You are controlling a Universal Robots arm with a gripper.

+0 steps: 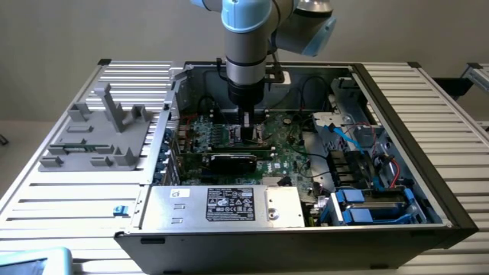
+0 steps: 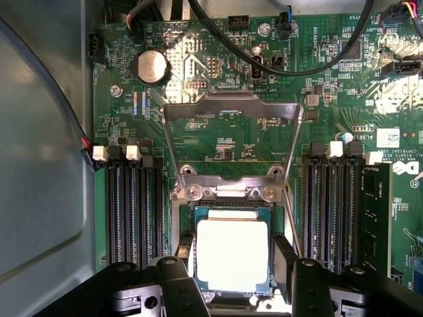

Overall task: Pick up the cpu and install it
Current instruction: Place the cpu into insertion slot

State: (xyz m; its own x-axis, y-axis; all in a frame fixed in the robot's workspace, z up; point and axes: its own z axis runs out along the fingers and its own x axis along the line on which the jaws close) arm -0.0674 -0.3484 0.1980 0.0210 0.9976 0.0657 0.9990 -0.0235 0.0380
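Hovering low inside the open computer case (image 1: 397,114) on the desk (image 1: 68,195), the arm (image 1: 246,57) holds its jaws right over the green board (image 2: 225,148). The jaws are clamped on the cpu (image 2: 232,254), one on each of two opposite edges, with its silvery top facing up between them. Directly beneath the jaws sits the black socket (image 2: 198,209), and the cpu is lined up inside its frame. Seated or just above it? Can't tell. Just beyond the jaws the metal clamp plate (image 2: 231,109) stands swung open. Memory slots (image 2: 132,205) flank the jaws on both sides.

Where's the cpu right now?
In the wrist view the cpu is gripped by the gripper at the motherboard socket, between the memory slots.
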